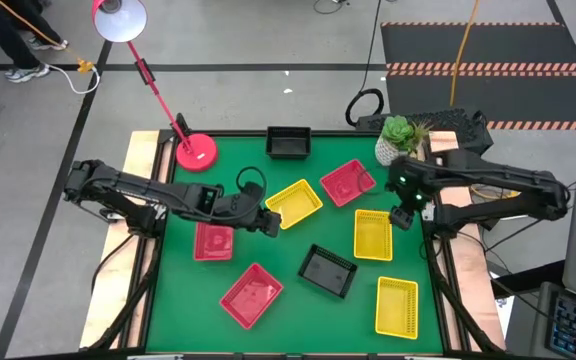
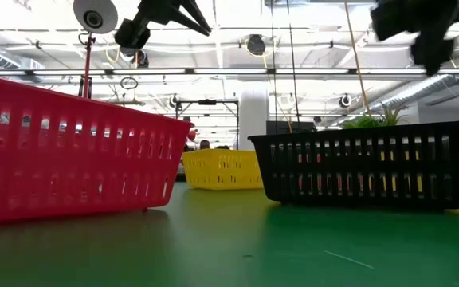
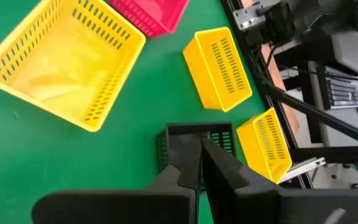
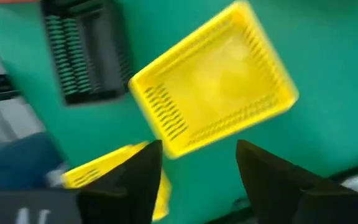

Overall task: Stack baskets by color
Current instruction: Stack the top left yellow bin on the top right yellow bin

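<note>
Right end effector (image 1: 404, 216) hangs with its fingers spread wide and empty, high above the far right corner of the middle yellow basket (image 1: 373, 234) at the right of the counter (image 1: 298, 300). Left end effector (image 1: 267, 222) sits with fingers pinched together, holding nothing, between a red basket (image 1: 213, 241) and the tilted yellow basket (image 1: 294, 203).

No stack exists yet, so by my reading the sorting has barely begun. Eight baskets show, each lying alone on the green mat: yellow ones also at the front right (image 1: 396, 306), red ones near the plant (image 1: 347, 182) and at the front (image 1: 251, 294), black ones at centre (image 1: 327, 270) and at the far edge (image 1: 288, 143). A ninth I cannot find.

All are shallow rectangular trays of glossy moulded plastic, walls slotted into a fine grille, rims slightly flared, so they should nest readily.
</note>
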Controlling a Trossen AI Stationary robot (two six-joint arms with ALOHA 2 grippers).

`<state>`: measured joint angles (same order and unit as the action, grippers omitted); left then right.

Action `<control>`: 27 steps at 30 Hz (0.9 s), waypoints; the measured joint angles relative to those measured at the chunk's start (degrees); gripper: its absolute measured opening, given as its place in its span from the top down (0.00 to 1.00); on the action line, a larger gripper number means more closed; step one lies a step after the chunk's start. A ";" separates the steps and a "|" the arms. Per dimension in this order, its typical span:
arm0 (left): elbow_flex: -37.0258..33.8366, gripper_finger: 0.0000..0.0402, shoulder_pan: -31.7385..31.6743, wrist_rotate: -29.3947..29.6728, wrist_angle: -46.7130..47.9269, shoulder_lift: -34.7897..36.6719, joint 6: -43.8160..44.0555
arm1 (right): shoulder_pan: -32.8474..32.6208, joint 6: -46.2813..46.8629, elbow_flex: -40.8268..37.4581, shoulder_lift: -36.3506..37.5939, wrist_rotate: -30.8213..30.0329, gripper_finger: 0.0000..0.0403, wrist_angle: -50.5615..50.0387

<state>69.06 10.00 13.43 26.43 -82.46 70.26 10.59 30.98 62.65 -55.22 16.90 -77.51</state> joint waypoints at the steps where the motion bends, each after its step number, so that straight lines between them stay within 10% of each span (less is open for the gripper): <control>1: 0.00 0.96 -0.10 0.09 -0.03 0.00 -0.35 | -1.59 3.66 0.00 1.08 0.32 0.47 -0.66; 17: 0.00 0.96 -0.59 0.04 0.79 0.00 -9.15 | -30.99 44.45 0.06 0.71 -1.99 0.37 13.40; 27: 0.00 0.96 1.41 -0.13 1.73 0.00 -6.71 | -20.71 28.23 1.77 -15.22 -0.06 0.37 30.09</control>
<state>69.06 11.41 13.30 28.17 -82.46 63.55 -10.12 59.21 64.43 -70.44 16.84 -47.42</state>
